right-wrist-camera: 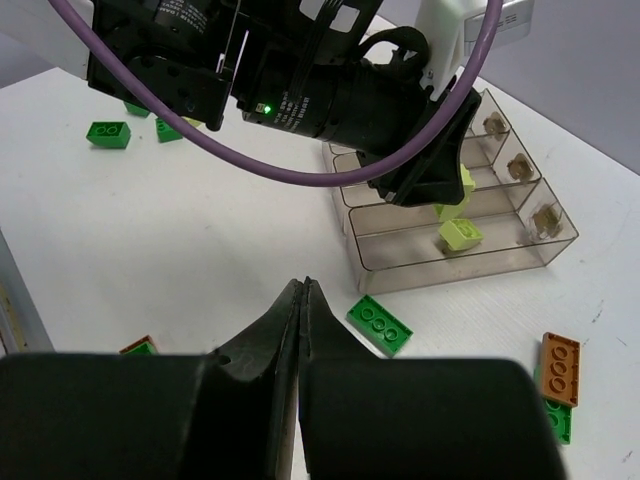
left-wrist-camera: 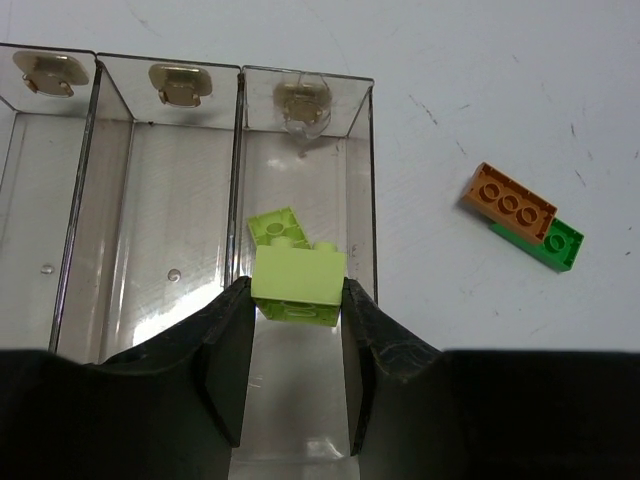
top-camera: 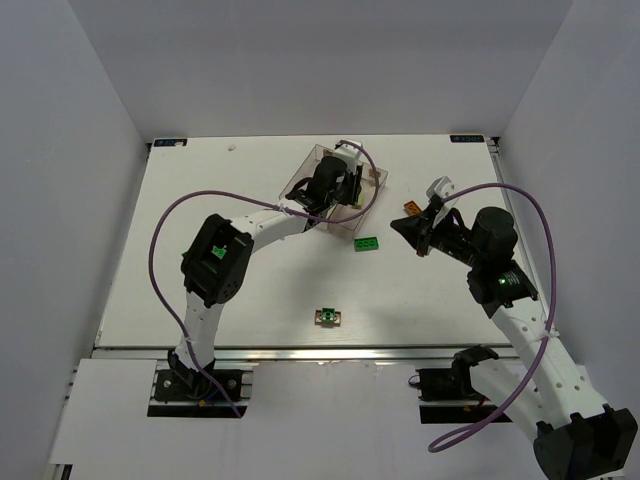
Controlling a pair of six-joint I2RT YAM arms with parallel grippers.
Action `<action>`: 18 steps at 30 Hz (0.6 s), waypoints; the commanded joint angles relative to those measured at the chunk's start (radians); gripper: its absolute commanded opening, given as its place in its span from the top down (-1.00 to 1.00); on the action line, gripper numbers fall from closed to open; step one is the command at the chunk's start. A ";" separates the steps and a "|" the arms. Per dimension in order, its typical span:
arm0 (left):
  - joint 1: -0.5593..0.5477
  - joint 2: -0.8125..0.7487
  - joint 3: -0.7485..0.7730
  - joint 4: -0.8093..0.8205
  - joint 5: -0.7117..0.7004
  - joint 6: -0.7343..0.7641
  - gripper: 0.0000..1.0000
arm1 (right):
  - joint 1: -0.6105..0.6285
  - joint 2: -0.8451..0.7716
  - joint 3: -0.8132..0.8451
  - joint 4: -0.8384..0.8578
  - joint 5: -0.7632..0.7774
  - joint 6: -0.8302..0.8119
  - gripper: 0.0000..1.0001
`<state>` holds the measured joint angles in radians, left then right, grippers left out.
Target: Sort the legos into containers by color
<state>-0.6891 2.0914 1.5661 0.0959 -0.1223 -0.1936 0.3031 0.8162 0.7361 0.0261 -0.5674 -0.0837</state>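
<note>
My left jaws clamp a pale yellow-green brick (left-wrist-camera: 298,285) over the end bin (left-wrist-camera: 366,200); my right jaws are pressed together, empty.

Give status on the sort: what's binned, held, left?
Done: one pale yellow-green brick lies in the end bin. In hand: left fingers grip a second pale brick over it; right fingers are shut, empty. Left: orange bricks and green bricks loose on the table.
</note>
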 commanded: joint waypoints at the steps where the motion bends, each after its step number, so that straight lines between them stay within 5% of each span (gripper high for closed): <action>1: 0.003 -0.010 0.028 -0.025 -0.020 0.020 0.93 | -0.002 -0.005 -0.007 0.049 0.027 0.010 1.00; 8: 0.003 -0.008 0.022 -0.036 -0.014 0.022 0.52 | -0.004 0.001 -0.009 0.051 0.038 0.010 1.00; 18: 0.003 -0.008 0.025 -0.065 -0.022 0.020 0.20 | -0.002 0.003 -0.012 0.052 0.041 0.010 0.98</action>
<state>-0.6891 2.1040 1.5661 0.0509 -0.1318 -0.1802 0.3031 0.8196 0.7284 0.0319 -0.5320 -0.0814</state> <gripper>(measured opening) 0.461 0.013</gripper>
